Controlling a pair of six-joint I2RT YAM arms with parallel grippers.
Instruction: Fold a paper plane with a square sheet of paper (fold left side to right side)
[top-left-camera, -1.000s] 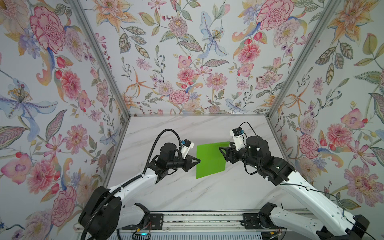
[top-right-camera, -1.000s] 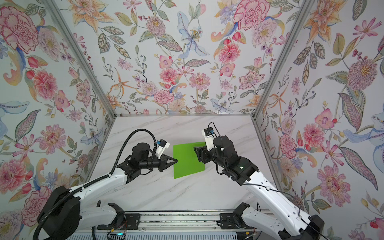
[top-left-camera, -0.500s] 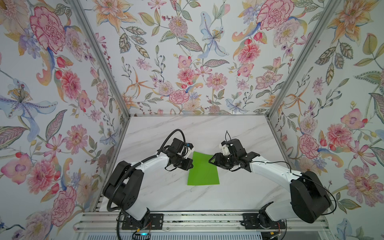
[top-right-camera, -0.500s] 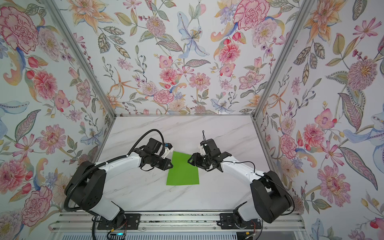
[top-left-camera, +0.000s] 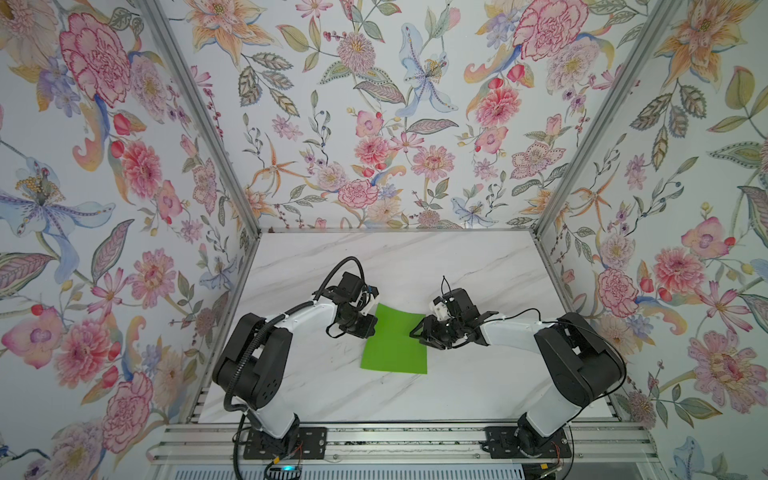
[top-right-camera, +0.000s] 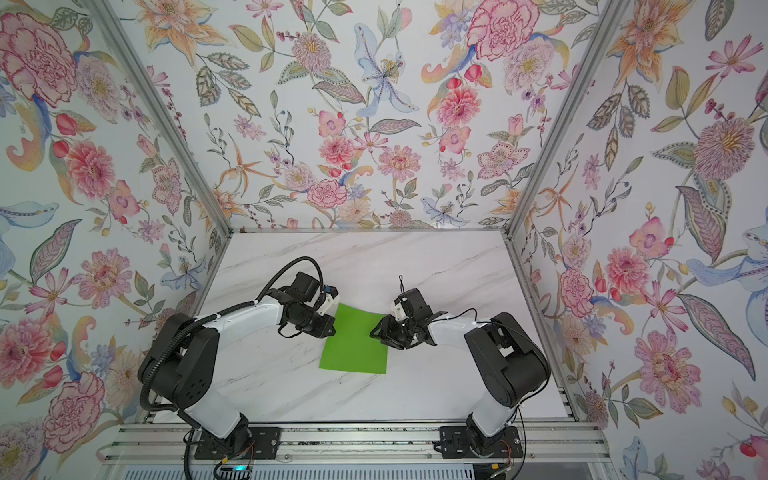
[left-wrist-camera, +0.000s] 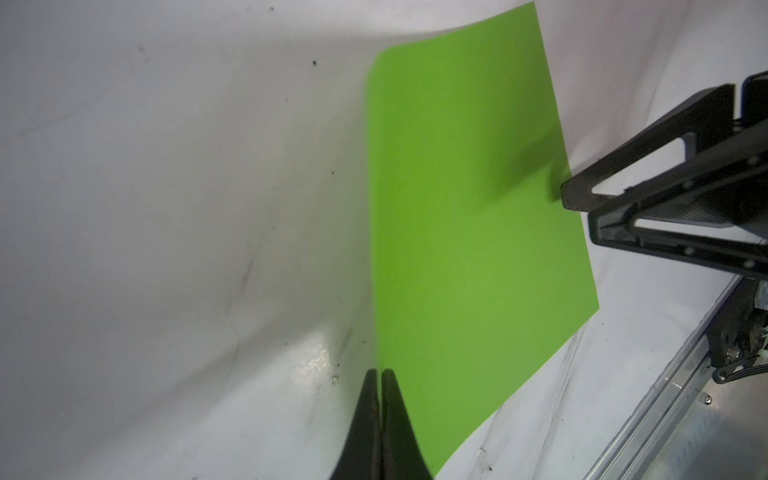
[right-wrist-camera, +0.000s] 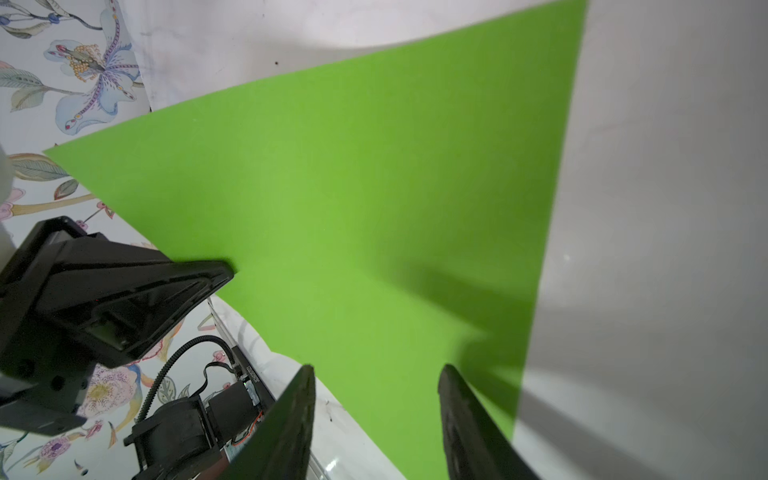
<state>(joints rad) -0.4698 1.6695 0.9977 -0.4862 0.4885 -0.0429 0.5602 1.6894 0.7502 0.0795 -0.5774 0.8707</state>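
Thin bright green square sheet of paper sits mid-tabletop, between the two tools. A second ago it showed farther back and to the right, with both arms reared up large toward the camera. Now left arm and right arm are folded low over the white marble-look tabletop, and the sheet lies nearer the front aluminium rail. Half a second ago the pose was close to this one; the sheet has since slid a shade leftward. State of left tool: fingers pressed flat together on the sheet's left edge, toward its far end. That edge rides up off the tabletop, and in the right wrist view its corner shows against the floral wallpaper. State of right tool: jaws partly apart, gripping nothing, tips at the sheet's right edge about halfway along. Whether they touch the paper is not clear. The sheet's near edge lies flat on the tabletop. Count: one sheet, two arms, two tools, one tabletop, one rail, three papered walls.
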